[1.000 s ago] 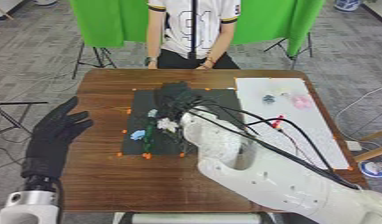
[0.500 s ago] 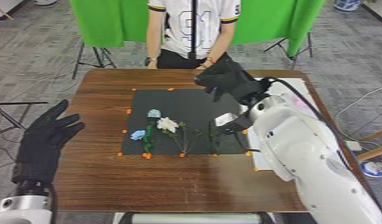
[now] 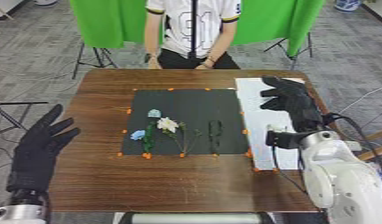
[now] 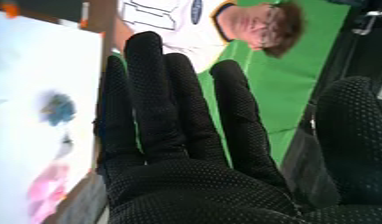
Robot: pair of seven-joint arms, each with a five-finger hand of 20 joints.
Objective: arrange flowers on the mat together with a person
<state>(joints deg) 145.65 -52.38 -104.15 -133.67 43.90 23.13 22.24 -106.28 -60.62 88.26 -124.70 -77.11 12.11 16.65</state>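
Across the far side of the brown worktop (image 3: 99, 100) hangs a green curtain (image 3: 112, 20), with a black tripod (image 3: 99, 60) standing on the grey floor (image 3: 36, 50) before it. Another black stand (image 3: 5, 110) is well out to the left, and wooden legs (image 3: 376, 136) poke in at the right. Near the worktop's front edge lies a white roller (image 3: 196, 218). Orange marks (image 3: 147, 156) run round the dark mat (image 3: 192, 100).

On that mat are the light blue flower (image 3: 154, 113), the white flower (image 3: 167, 124) with thin stems pointing to the near edge, and the blue flower (image 3: 137, 135) beside a green stem (image 3: 148, 140). A dark green sprig (image 3: 215, 135) lies apart from them, near the mat's right side.

To the right is a white sheet (image 3: 251, 100); the right hand (image 3: 298, 112) and its arm, trailing black cables (image 3: 361, 130), cover part of it from the head view. The right wrist view has a grey-blue flower (image 4: 59, 110) and a pink flower (image 4: 50, 187) on it. The right hand's fingers (image 4: 152, 100) are straight and a little apart, thumb held well away, gripping nothing. The left hand (image 3: 36, 150) hangs by the worktop's left edge, fingers extended, thumb apart, and holds nothing.
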